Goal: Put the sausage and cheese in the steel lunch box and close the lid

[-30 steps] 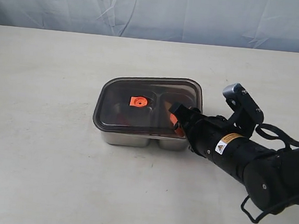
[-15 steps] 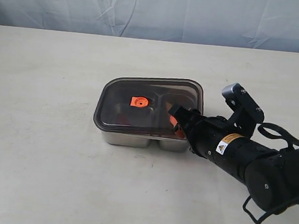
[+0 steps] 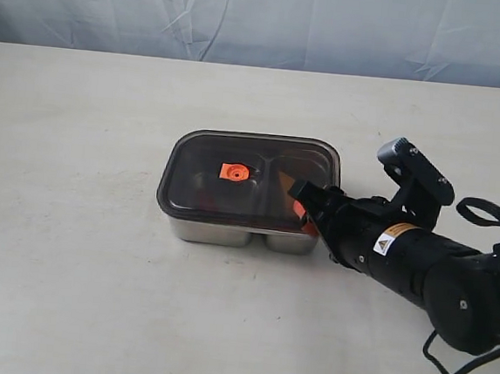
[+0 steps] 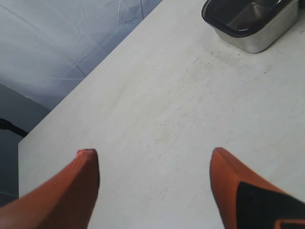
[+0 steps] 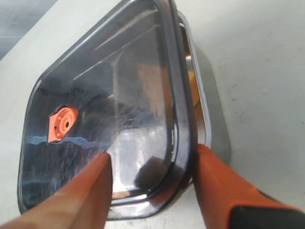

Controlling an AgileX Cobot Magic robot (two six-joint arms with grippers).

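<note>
We find the left gripper (image 4: 155, 155) hanging over bare table (image 3: 71, 224) on the left side, its orange fingers spread wide and holding nothing. Only a corner of the steel lunch box (image 3: 215, 233) shows at the edge of its wrist view, well apart from it. The table is an off-white, faintly scuffed surface, and a wrinkled pale blue cloth (image 3: 264, 22) hangs behind it. Nothing lies between the left gripper and the box. The box stands at the middle of the table with the lid (image 3: 206, 188) lying on top of it. In the right wrist view the lid sits a little off square, so a strip of the box's rim shows outside its edge. A sliver of yellow, the cheese (image 5: 193, 86), shows in that gap inside the box. The right gripper (image 3: 301, 202) is at the lid's near right corner with its jaws parted. One finger is above the lid's surface and the other is outside the lid's edge, right against it, so the corner lies between them. We see no clamp on it. The black right arm (image 3: 426, 272) slants away to the right. The box is shiny steel with rounded corners. The lid is flat, dark and smoky, with an orange valve (image 3: 233, 171) near its centre.
</note>
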